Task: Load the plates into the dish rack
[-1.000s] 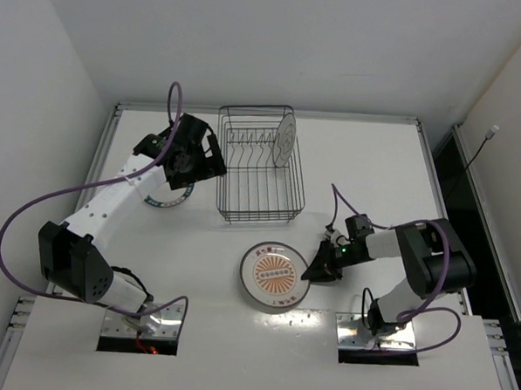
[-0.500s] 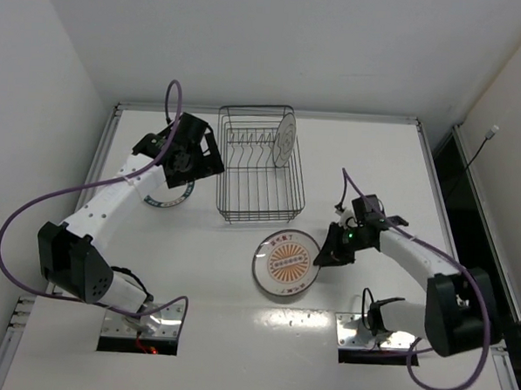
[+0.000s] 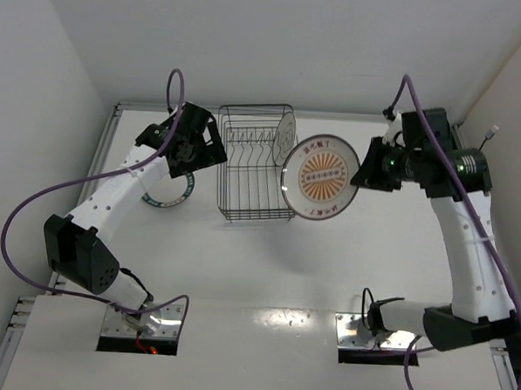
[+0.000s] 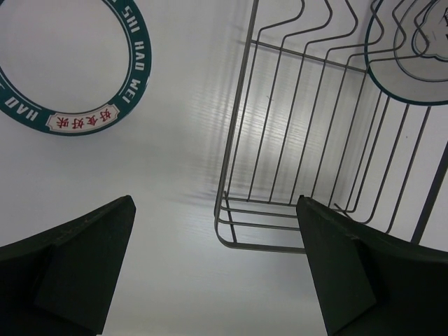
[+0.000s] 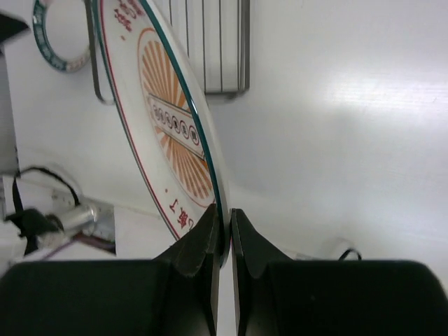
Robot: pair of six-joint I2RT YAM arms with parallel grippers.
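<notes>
The dish rack [image 3: 260,173] stands at the back middle of the table, and one white plate [image 3: 285,138] stands upright in its far right corner. My right gripper [image 3: 360,176] is shut on the rim of the orange sunburst plate [image 3: 321,176], holding it tilted in the air just right of the rack. In the right wrist view the fingers pinch that plate [image 5: 168,126] at its lower edge [image 5: 229,222]. A teal-rimmed plate [image 3: 175,196] lies flat left of the rack, partly under my left arm. My left gripper [image 3: 196,148] hangs open above the table between that plate [image 4: 133,63] and the rack [image 4: 259,245].
White walls close in the table at the back and sides. The purple cable of the left arm loops over the table's left side. In the right wrist view the rack [image 5: 210,49] and the teal-rimmed plate [image 5: 50,42] show beyond the held plate.
My right arm has lifted the sunburst plate off the table's front middle and carried it up and back, beside the rack's right side. The left gripper has shifted slightly toward the back.
</notes>
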